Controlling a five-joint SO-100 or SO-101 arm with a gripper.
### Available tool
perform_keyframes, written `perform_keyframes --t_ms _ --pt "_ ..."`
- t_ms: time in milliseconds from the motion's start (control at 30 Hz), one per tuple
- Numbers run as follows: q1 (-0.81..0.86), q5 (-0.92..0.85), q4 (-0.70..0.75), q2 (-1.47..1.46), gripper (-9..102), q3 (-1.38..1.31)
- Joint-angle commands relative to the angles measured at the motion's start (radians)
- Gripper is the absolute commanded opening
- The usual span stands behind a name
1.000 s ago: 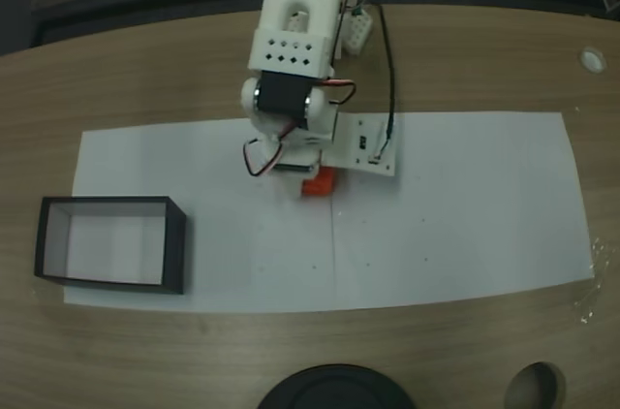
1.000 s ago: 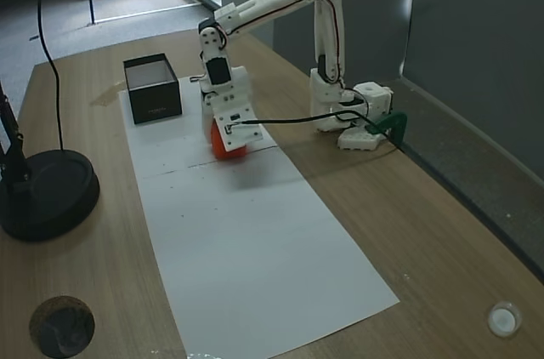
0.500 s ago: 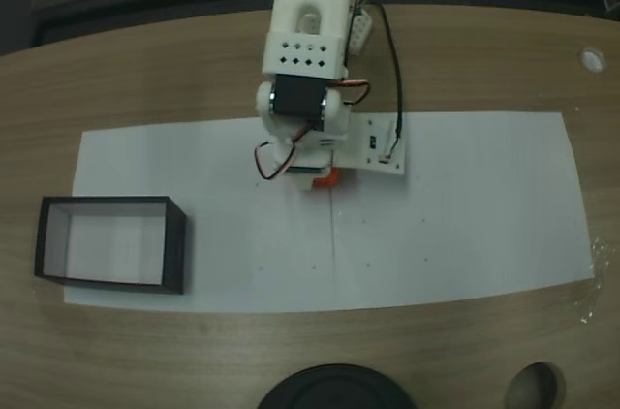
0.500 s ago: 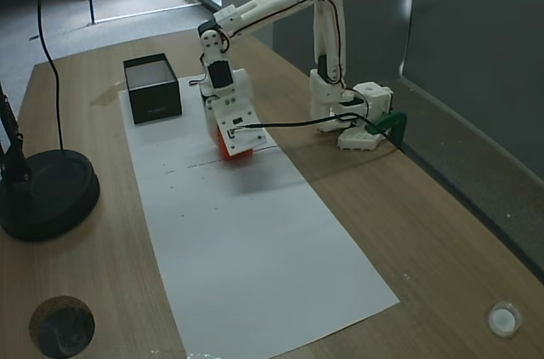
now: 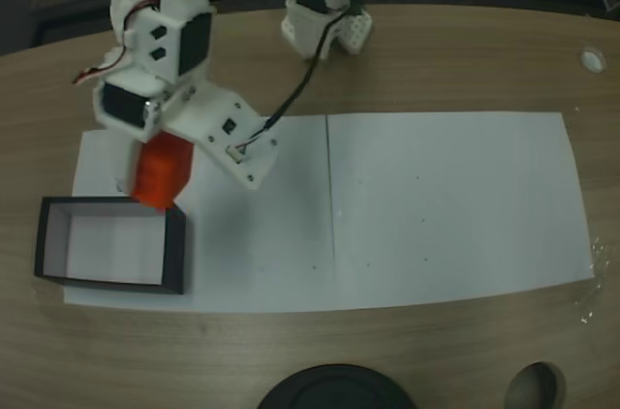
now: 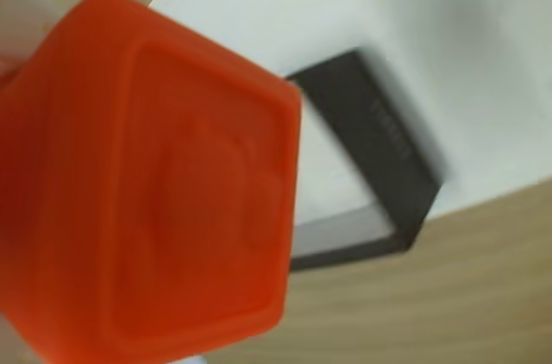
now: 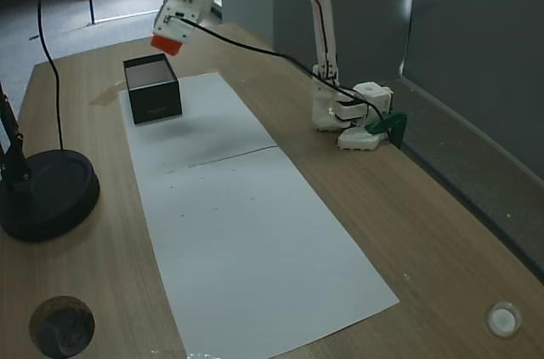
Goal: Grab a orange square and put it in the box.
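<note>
The orange square (image 5: 160, 171) hangs in the air, held by my gripper (image 5: 155, 176), which is shut on it. In the fixed view from above it sits over the far wall of the box (image 5: 176, 244), a low black-walled tray with a white floor at the left of the white paper. The side fixed view shows the orange square (image 7: 167, 42) well above the box (image 7: 155, 102). In the wrist view the orange square (image 6: 147, 191) is large at the left, with the box (image 6: 392, 157) below and behind it.
A long white paper sheet (image 5: 436, 205) covers the wooden table. A black round stand base (image 7: 47, 193) sits at the left in the side view and at the front edge (image 5: 334, 388) from above. The arm's base (image 7: 348, 116) is clamped near the table's far edge.
The arm has lifted the orange square off the middle of the paper and swung it left and up, to above the box.
</note>
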Motion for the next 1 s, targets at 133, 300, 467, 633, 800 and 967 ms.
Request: perform_keyframes --t_ms 133,300,467,633,800,967 --pt "0.121 -0.011 -0.046 -0.143 10 -0.402" --pt "0.149 -0.018 -0.052 -0.27 10 -0.495" --pt "0.153 -0.011 -0.069 -0.377 8 -0.528" --pt "0.153 0.005 -0.075 -0.465 8 -0.561" --pt "0.153 0.005 -0.083 -0.537 8 -0.563" --pt "0.16 0.005 -0.103 -0.586 8 -0.561"
